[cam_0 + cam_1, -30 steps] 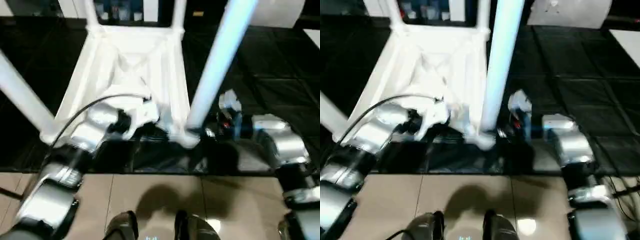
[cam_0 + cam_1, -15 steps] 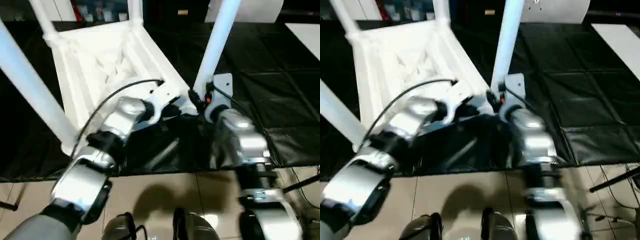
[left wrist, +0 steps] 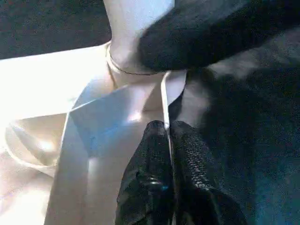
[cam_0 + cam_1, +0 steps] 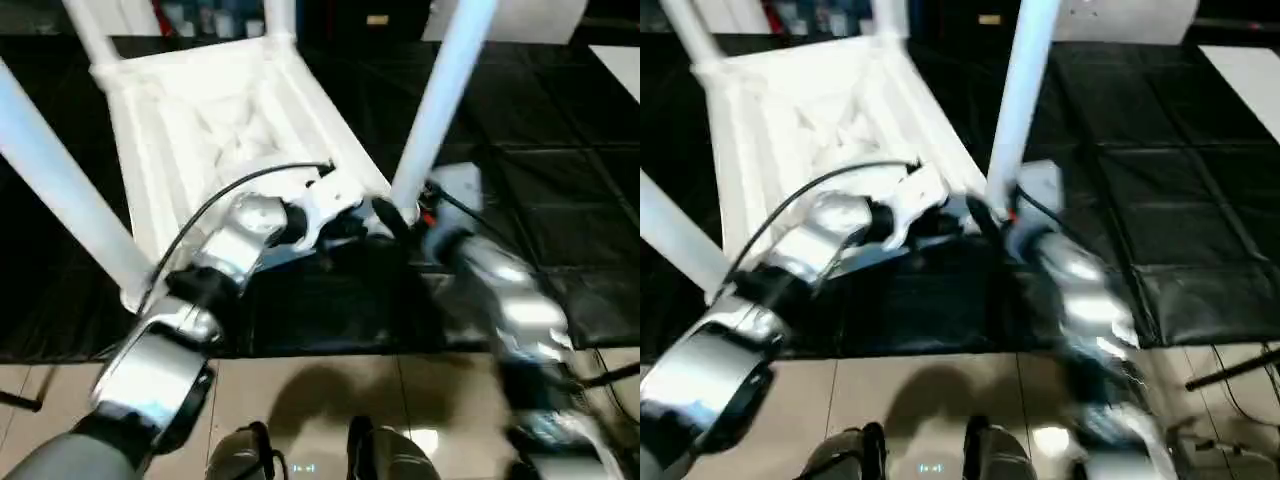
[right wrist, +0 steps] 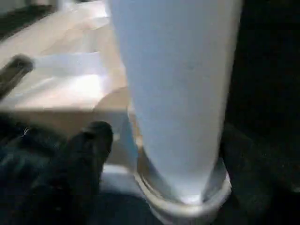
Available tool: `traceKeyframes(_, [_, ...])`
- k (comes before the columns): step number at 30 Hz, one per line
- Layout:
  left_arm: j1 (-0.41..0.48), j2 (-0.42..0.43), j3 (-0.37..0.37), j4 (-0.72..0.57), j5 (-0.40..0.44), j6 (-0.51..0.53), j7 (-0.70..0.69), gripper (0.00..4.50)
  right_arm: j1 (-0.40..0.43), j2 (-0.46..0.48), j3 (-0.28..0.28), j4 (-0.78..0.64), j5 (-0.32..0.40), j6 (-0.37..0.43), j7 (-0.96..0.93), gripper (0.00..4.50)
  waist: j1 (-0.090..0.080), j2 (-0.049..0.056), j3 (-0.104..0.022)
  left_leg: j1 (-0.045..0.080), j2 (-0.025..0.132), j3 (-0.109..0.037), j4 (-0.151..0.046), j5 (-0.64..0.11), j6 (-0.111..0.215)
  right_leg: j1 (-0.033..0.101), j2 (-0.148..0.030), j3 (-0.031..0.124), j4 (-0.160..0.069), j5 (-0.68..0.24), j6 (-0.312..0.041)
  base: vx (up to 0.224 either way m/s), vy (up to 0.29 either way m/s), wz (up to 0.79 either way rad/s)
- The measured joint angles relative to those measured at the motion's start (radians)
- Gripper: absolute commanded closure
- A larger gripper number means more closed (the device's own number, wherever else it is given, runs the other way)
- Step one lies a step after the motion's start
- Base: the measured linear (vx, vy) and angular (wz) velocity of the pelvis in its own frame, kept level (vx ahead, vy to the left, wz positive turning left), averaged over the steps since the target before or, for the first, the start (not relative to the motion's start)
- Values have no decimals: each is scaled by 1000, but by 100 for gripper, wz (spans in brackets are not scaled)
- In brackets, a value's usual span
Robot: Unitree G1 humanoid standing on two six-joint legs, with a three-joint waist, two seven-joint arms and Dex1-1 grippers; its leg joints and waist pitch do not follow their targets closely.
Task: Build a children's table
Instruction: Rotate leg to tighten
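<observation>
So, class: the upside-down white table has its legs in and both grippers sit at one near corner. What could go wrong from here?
1. The left gripper pinches only the thin rim of the table top; it may slip off.
2. The right gripper straddles the near leg at its socket with open jaws, so a nudge could tilt or loosen that leg.

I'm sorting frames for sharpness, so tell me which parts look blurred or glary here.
Head views: the right arm smears with motion blur, while the left arm stays sharper. Left wrist view: the tabletop is washed out by glare. Right wrist view: the leg is soft, out of focus.
</observation>
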Motion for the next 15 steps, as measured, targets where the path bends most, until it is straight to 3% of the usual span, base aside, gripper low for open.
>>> traceKeyframes(5, [56, 79, -18, -42, -26, -123, -156, 450, 124, -249, -37, -76, 66, -26, 268, 3, 15, 1, -1, 3, 0, 0, 2, -1, -2, 5, -1, 0, 0, -3, 5, 0, 0, 0])
traceKeyframes(8, [71, 96, -14, -50, -40, -150, -209, 450, 150, -273, -83, -97, 81, -32, 305, 3, 11, 1, -1, 4, 0, 0, 2, -2, -5, 5, -1, 0, 0, -3, 5, 0, 0, 0])
traceKeyframes(15, [111, 107, -14, -100, -58, -179, -284, 450, 263, -283, -91, -274, 226, 23, 365, 3, 14, 6, -4, 3, 0, 0, 2, -1, -2, 5, -1, 0, 0, -4, 6, 0, 0, 0])
